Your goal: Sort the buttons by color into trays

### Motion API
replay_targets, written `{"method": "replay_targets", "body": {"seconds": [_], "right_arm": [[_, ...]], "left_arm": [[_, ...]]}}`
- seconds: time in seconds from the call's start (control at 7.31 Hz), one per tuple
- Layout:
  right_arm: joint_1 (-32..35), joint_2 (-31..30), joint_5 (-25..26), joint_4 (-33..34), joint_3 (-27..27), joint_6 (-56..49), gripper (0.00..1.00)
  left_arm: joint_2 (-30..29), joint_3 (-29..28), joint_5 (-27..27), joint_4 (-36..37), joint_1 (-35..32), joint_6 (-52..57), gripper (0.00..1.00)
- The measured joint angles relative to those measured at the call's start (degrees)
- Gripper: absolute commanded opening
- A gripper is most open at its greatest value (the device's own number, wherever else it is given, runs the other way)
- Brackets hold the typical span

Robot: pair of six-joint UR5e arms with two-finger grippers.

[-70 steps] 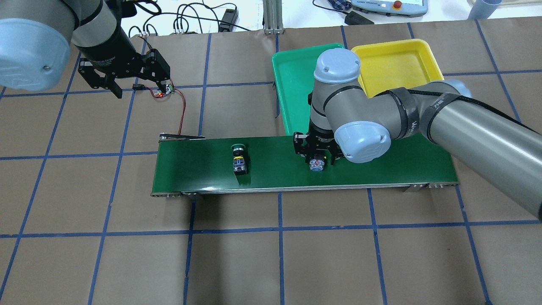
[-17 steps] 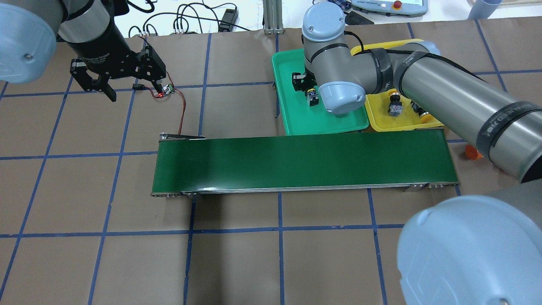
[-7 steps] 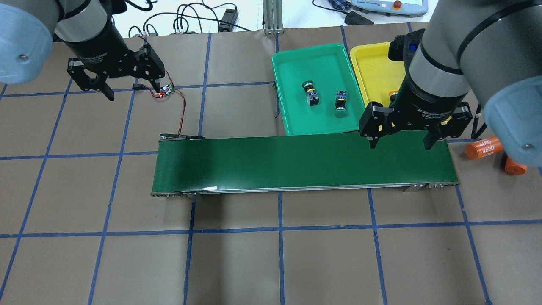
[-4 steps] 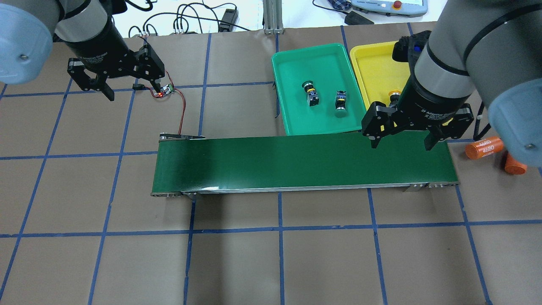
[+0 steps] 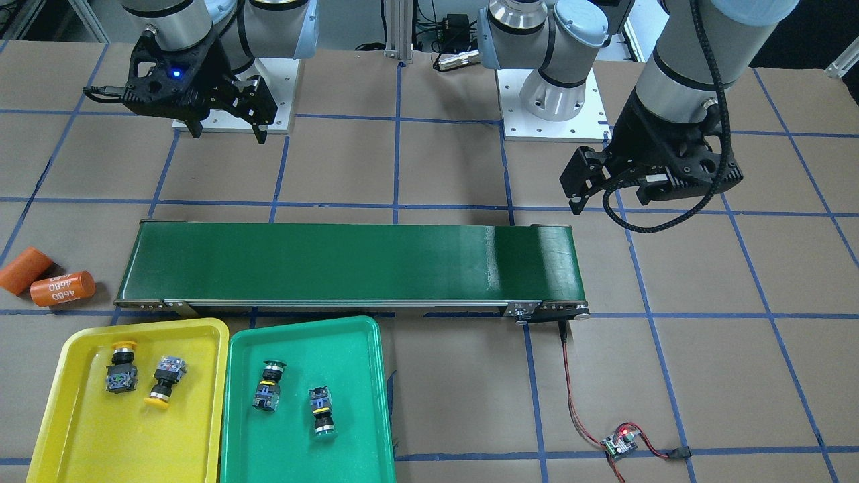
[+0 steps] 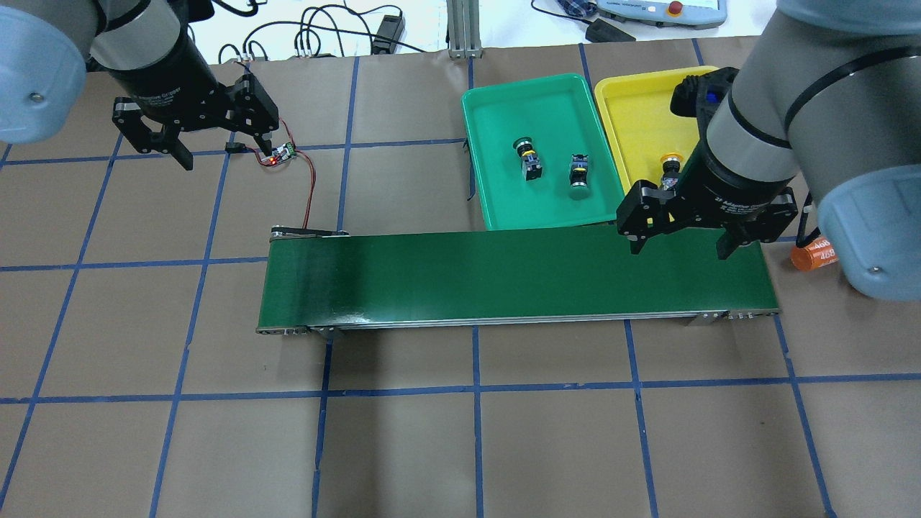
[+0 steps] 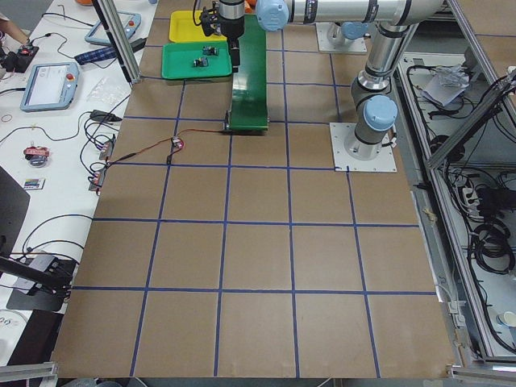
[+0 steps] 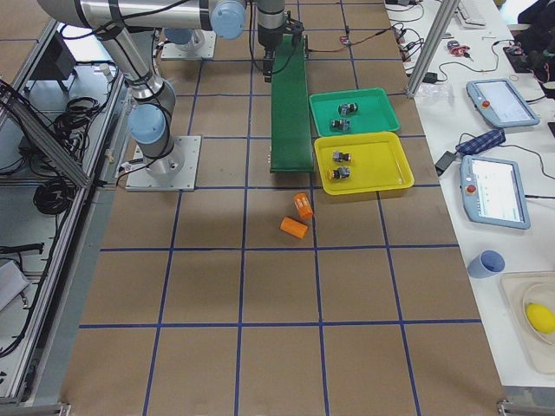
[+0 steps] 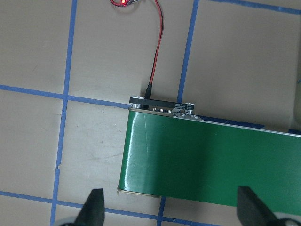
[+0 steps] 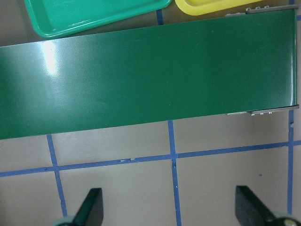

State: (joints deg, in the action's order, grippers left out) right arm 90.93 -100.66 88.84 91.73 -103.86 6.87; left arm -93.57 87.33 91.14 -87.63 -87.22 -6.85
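Note:
The green tray holds two green buttons, also in the overhead view. The yellow tray holds two yellow buttons; overhead, only one shows beside my right arm. My right gripper is open and empty above the right end of the conveyor belt. My left gripper is open and empty, raised beyond the belt's left end. Both wrist views show open fingers over the belt.
Two orange cylinders lie on the table off the belt's right end. A small circuit board with a red light and a red wire to the belt lies under my left gripper. Brown paper with blue tape lines covers the table.
Buttons that lay on the belt earlier now lie in the trays. My right gripper left the green tray and, over the last second, drifted slightly right above the belt. The left arm barely moved.

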Motion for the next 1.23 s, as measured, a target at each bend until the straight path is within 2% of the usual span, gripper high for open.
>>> {"method": "replay_targets", "body": {"seconds": [1.23], "right_arm": [[-1.8,-1.6,-0.3,-1.4,-0.1,-1.4,1.00]], "left_arm": [[0.0,0.0,-0.2,0.3,0.0,0.0,1.00]]}}
